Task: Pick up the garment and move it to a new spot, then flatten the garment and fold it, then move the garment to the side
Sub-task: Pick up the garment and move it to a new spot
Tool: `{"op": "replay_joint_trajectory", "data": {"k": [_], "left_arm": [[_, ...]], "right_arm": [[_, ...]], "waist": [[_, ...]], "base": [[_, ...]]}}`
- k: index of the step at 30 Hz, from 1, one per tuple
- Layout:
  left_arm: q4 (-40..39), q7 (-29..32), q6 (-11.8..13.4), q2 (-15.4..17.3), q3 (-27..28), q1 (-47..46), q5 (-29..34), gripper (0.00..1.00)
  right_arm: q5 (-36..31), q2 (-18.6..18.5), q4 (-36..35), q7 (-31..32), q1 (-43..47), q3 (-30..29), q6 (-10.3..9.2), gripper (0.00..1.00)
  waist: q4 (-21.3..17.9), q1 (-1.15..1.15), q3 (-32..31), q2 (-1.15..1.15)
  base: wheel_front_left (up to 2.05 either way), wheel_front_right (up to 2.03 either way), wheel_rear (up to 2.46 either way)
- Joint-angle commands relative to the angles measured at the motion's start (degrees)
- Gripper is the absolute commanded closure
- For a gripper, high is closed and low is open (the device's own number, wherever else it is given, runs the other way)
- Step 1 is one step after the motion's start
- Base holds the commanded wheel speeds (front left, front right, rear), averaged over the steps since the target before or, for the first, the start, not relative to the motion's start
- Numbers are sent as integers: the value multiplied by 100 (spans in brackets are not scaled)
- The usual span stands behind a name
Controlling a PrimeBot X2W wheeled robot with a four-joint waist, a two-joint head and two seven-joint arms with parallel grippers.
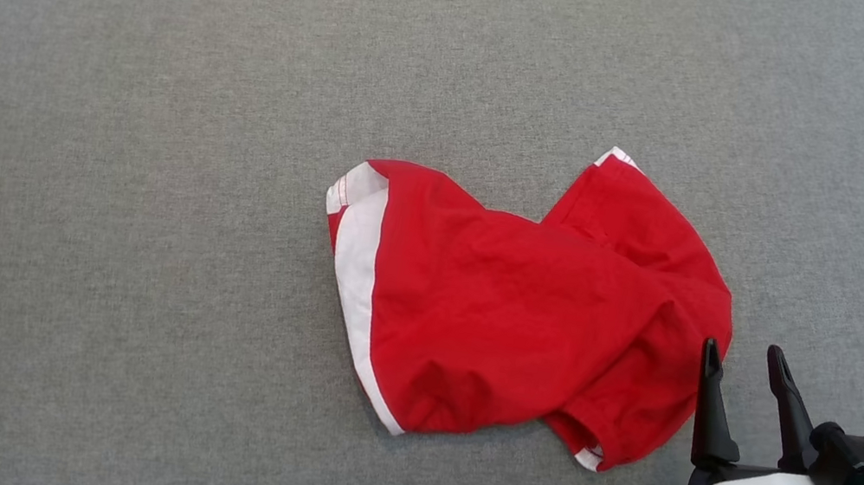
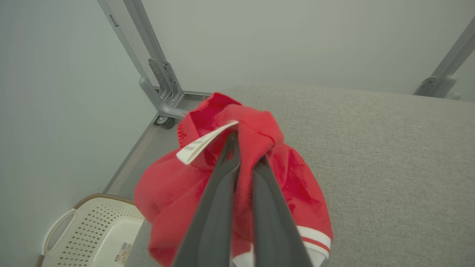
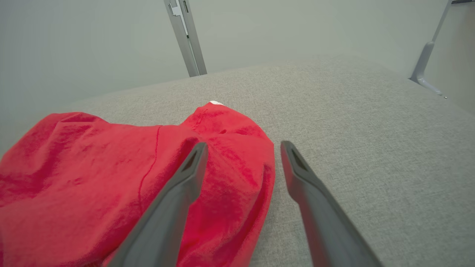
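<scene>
Grey padded tabletop (image 1: 164, 57): red garment (image 1: 524, 319) crumpled at centre, long axis left-to-right, lying just left of your right end effector (image 1: 744, 352), spread wide, empty. Left end effector (image 2: 246, 148) grips second red garment (image 2: 167, 193).

Head cam: high, faces fwd & down on table (image 1: 164, 57), mid range. R wrist cam: low, close, looks along right tool (image 3: 243, 144) across table; shares garment (image 3: 92, 178) w/ head view. L wrist cam: raised by table's edge, tilted down, 2nd garment (image 2: 178, 185) v. near lens, basket (image 2: 92, 230) below.
</scene>
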Motion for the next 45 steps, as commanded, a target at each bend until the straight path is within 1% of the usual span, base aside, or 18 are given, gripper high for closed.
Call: {"op": "replay_joint_trajectory", "data": {"k": [1, 5, 7, 9, 10, 11, 14, 16, 18, 20, 22, 25, 26, 29, 32, 35, 37, 45], "left_arm": [[181, -138, -130, -196, -117, -51, 60, 100], [978, -613, -312, -998, -465, -214, 146, 100], [1366, -892, -469, -1279, -539, -270, 139, 100], [1763, -1050, -535, -1487, -566, -290, 84, 100], [1921, -1113, -560, -1557, -590, -324, 96, 62], [2044, -1181, -589, -1600, -610, -375, 133, 0], [2289, -1604, -613, -1748, -584, -442, 189, 0], [2350, -1861, -539, -1800, -583, -362, 259, 0], [2228, -2033, -460, -1907, -536, -219, 297, 0], [1941, -2107, -527, -2028, -599, 50, 403, 0], [1541, -2158, -405, -2072, -610, 373, 583, 0], [681, -2193, -280, -2313, -633, 913, 728, 0], [325, -2190, -302, -2381, -655, 1086, 833, 0], [-612, -2194, -183, -2677, -586, 1576, 1179, 0], [-1294, -2191, -177, -3069, -552, 1983, 1578, 0], [-1684, -2192, -287, -3369, -549, 2253, 2020, 0], [-1833, -2192, -492, -3537, -521, 2348, 2284, 0], [-1572, -2186, -1180, -4134, 30, 2635, 3090, 0]], "right_arm": [[-45, -9, 38, -18, -21, 26, -6, 0], [-75, -13, 110, -18, -55, 98, -6, 0], [-136, -12, 111, -19, -142, 133, -6, 0], [-165, -13, 94, -18, -202, 119, -6, 0], [-205, -9, 83, -18, -229, 121, -6, 0], [-237, -8, 67, -18, -247, 117, -6, 0], [-332, -10, 52, -18, -251, 100, -6, 0], [-374, -13, 4, -18, -190, 38, -6, 0], [-421, -11, -78, -18, -112, -39, -6, 0], [-462, -10, -184, -18, -54, -122, -6, 0], [-524, -10, -303, -18, 0, -183, -6, 0], [-608, -11, -478, -18, 70, -273, -6, 0], [-627, -12, -537, -18, 93, -304, -6, 0], [-704, -8, -652, -18, 185, -399, -6, 0], [-780, -9, -709, -18, 241, -362, -6, 0], [-808, -13, -708, -18, 309, -320, -6, 0], [-831, -10, -688, -18, 353, -298, -6, 0], [-1002, -85, -580, -18, 614, -160, -6, 0]], "waist": [[6, 0, 21, 0], [14, 0, 79, 0], [-8, 0, 90, 0], [-31, 0, 78, 0], [-34, 0, 60, 0], [-34, 0, 46, 0], [-27, 0, -59, 0], [-15, 0, -162, 0], [0, 0, -282, 0], [24, 0, -395, 0], [51, 0, -505, 0], [123, 0, -634, 0], [153, 0, -676, 0], [260, 0, -801, 0], [307, 0, -890, 0], [319, 0, -986, 0], [311, 0, -1070, 0], [169, 0, -1256, 0]], "base": [[0, 0, 0], [0, 0, 0], [0, 0, 0], [0, 0, 0], [0, 0, 0], [0, 0, 0], [0, 0, 0], [0, 0, 0], [0, 0, 0], [0, 0, 0], [0, 0, 0], [0, 0, 0], [0, 0, 0], [0, 0, 0], [0, 0, 0], [0, 0, 0], [0, 0, 0], [0, 0, 0]]}}
